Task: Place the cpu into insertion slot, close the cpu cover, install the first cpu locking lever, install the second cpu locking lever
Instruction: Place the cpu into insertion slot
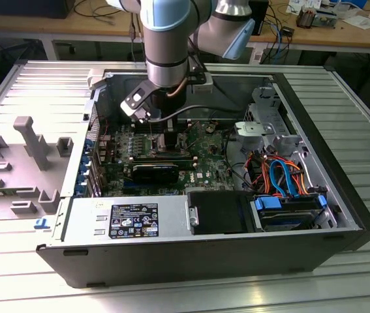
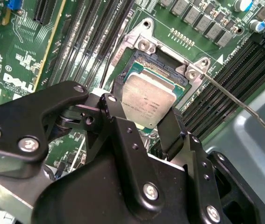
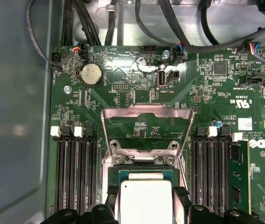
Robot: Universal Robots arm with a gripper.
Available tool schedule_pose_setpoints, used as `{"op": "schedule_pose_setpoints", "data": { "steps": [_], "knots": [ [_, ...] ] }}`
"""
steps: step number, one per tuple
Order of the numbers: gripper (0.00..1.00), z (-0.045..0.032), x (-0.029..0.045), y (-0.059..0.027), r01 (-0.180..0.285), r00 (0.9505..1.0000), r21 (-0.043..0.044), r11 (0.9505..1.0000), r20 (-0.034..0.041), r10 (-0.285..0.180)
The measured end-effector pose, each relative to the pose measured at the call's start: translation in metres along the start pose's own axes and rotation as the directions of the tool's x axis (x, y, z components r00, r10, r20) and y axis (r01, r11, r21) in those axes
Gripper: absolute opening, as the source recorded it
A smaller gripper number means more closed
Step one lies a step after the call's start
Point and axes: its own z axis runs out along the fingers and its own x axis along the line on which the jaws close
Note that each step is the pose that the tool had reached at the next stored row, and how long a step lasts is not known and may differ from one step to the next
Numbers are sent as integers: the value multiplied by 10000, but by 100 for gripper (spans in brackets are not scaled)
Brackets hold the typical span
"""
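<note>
Claw [image 2: 146, 109] fingers [image 2: 117, 103] are clenched on two opposite edges of the cpu [image 2: 148, 100], which is held over the insertion slot [image 2: 160, 70]. In the exterior view this spot lies toward 10 o'clock from the middle of the computer case [image 1: 341, 215]. The cpu cover [image 3: 144, 150] is stood open. The chip is judged light, stiff and fragile underneath, and best taken by its edges. Whether it is seated cannot be told. Its underside and most of the slot's contacts are hidden.

cpu [image 2: 148, 105]: flat silver-grey sq, pinched in my claw [image 2: 147, 107] right over the insertion slot [image 2: 156, 64]. cpu cover [image 3: 146, 123] flipped open, standing up. Exterior view: slot approx 10 o'clock from the case [image 1: 171, 257] centre.
</note>
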Motion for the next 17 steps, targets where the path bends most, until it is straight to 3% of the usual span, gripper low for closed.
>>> {"op": "schedule_pose_setpoints", "data": {
  "steps": [17],
  "knots": [
    [54, 25, 1, -15, 28, 10000, -3, 10000, -6, -28]
  ]
}}
